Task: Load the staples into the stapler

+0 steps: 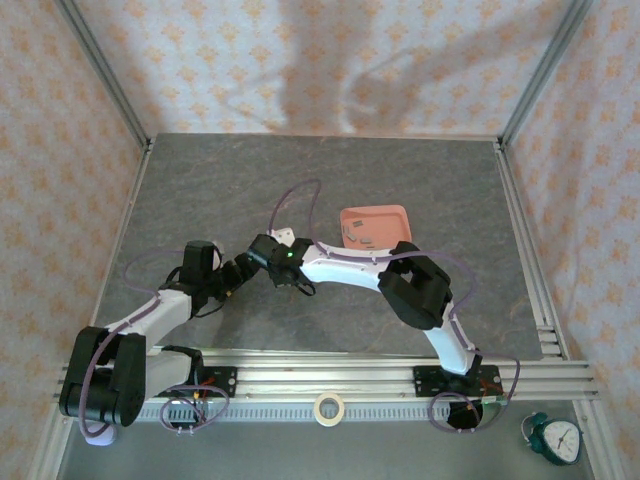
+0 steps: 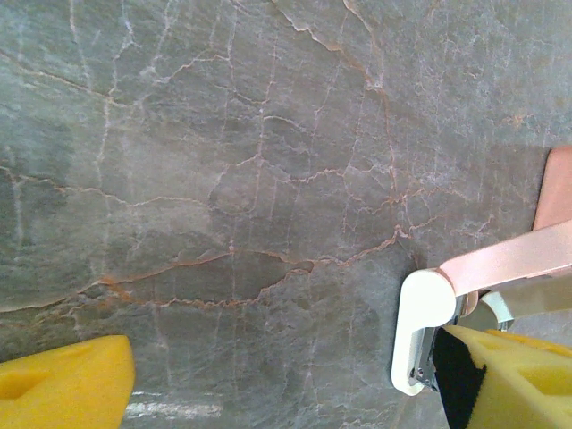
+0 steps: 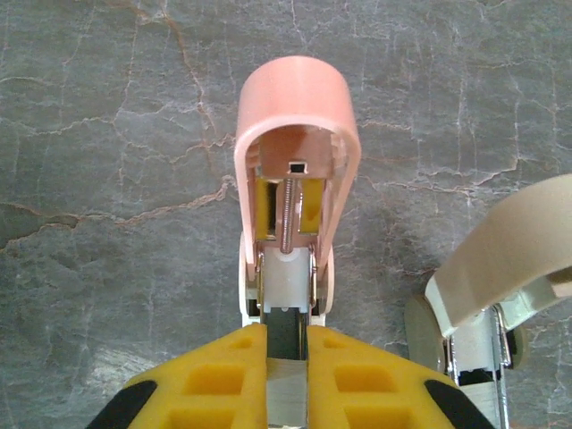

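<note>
The yellow pads (image 3: 214, 375) of the right pincer (image 3: 286, 344) are seen at 6 o'clock in the right wrist view. They are pressed almost together, and the stapler (image 3: 295, 116) is pinched between them by its white base. Its pink lid stands open toward 12 o'clock, so that the spring and the channel inside are exposed. The grey veined tabletop (image 3: 107, 179) lies behind it; whether the stapler rests on it cannot be told. At 4 o'clock of the stapler a cream piece (image 3: 509, 241) with a chrome rail is seen, and what it is cannot be told.

In the left wrist view the left pincer (image 2: 281, 357) is spread wide, with one pad at 7 o'clock and the other at 5 o'clock. A white rounded end (image 2: 420, 331) joined to a pink arm is seen just beside the 5 o'clock pad, and it is not gripped between the two pads.

In the top view the two pincers are brought close together at about 8 o'clock of the pink tray (image 1: 390, 213). The staples (image 1: 360, 238) are seen as small dark strips inside the tray, toward its 7 o'clock edge, well apart from the stapler. On the ledge in front of the arm bases a tape roll (image 1: 328, 407) lies at 6 o'clock of the view and a green clock (image 1: 555, 438) at 5 o'clock.
</note>
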Controlling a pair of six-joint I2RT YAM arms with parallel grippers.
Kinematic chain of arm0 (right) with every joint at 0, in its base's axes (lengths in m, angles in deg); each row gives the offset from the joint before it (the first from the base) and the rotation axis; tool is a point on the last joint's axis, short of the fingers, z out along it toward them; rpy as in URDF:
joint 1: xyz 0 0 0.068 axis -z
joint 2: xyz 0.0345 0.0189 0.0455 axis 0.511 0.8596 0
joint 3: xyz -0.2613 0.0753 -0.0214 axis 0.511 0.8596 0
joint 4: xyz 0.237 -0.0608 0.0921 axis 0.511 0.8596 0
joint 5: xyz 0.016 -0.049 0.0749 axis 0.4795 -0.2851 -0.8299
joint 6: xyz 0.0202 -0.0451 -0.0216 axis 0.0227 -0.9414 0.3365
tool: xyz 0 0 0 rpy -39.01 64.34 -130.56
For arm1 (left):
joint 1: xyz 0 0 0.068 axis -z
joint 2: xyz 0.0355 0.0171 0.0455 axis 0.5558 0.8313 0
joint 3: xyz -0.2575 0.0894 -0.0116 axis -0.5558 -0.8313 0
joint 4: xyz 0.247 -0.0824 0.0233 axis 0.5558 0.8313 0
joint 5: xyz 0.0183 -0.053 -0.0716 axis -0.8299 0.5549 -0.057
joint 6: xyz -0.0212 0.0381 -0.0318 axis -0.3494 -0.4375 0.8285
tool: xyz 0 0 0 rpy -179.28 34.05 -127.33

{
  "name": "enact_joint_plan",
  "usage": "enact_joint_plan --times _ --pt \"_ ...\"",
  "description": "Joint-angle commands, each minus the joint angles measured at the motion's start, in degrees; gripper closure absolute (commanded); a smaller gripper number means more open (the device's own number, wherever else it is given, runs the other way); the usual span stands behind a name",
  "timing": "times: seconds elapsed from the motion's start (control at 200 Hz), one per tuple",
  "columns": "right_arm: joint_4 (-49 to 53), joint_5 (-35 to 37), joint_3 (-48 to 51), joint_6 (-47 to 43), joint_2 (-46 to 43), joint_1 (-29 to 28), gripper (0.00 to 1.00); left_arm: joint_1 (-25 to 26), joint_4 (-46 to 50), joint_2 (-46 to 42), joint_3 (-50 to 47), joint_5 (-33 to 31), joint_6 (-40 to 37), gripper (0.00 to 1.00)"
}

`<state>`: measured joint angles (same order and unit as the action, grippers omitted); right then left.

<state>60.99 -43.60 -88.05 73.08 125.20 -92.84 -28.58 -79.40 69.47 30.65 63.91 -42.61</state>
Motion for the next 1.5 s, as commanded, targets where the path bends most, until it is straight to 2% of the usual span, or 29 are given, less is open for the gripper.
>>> enact_joint_plan --times 0.0,0.621,0.926,1.492 --pt "2.6 3.4 0.9 1.5 0.8 -0.2 0.87 0.9 -3.5 4.7 -2.6 4.9 0.0 0.14" --pt "0.8 3.9 -0.8 1.4 1.1 -0.2 0.87 0.9 -3.4 4.8 -2.2 5.1 -0.1 0.14" --pt "-0.9 1.5 1.1 1.8 0.4 -0.2 0.87 0.9 -3.4 4.8 -2.2 5.1 -0.1 0.14" --pt "-0.4 1.6 2.3 1.9 0.3 -0.2 0.86 1.0 -3.7 4.9 -2.2 5.0 -0.1 0.14"
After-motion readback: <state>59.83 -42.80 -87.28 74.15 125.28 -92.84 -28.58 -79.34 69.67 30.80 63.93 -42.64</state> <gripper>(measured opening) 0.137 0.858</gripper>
